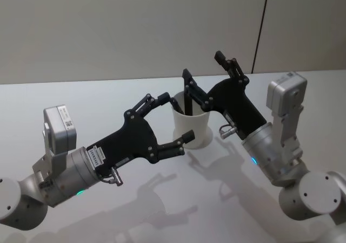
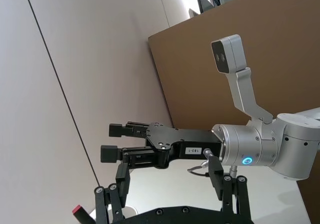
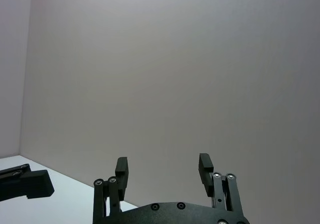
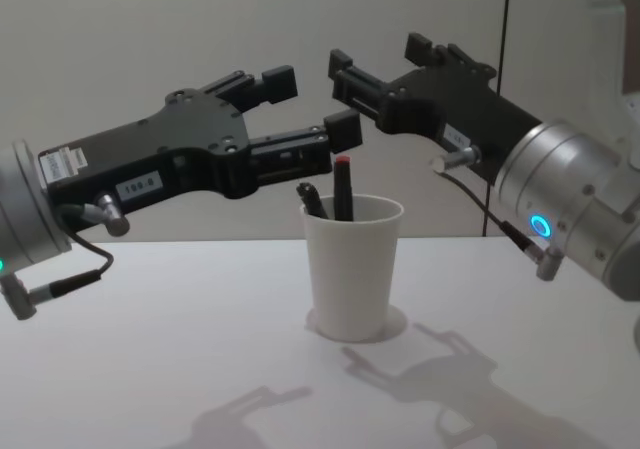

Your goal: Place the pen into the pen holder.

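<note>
Nearest the robot, the white bench (image 4: 150,369) carries the shadows of both arms across its bare surface. Above it, the left gripper (image 4: 305,109) reaches in from the left with its black fingers (image 4: 340,129) spread well apart and nothing between them; in the head view the same gripper (image 1: 175,118) hangs just beside the near left wall of the pen holder, its lower finger tip close to the cup's side, though whether it touches cannot be told. A little farther in, the pen holder (image 4: 350,269), a plain white tapered paper cup, stands upright on the bench between the two arms. Inside it stands the pen (image 4: 343,184), dark-bodied with a red tip poking above the rim, upright or nearly so, and a second dark pen (image 4: 313,201) leans beside it toward the left rim. Beyond and above the cup, the right gripper (image 4: 385,64) comes in from the right, tilted upward, its fingers (image 4: 345,69) also wide apart and holding nothing; the head view shows it (image 1: 203,72) over the cup's right rim, and its own wrist view shows the two fingertips (image 3: 121,166) parted against the plain wall (image 3: 175,74) at the back.
</note>
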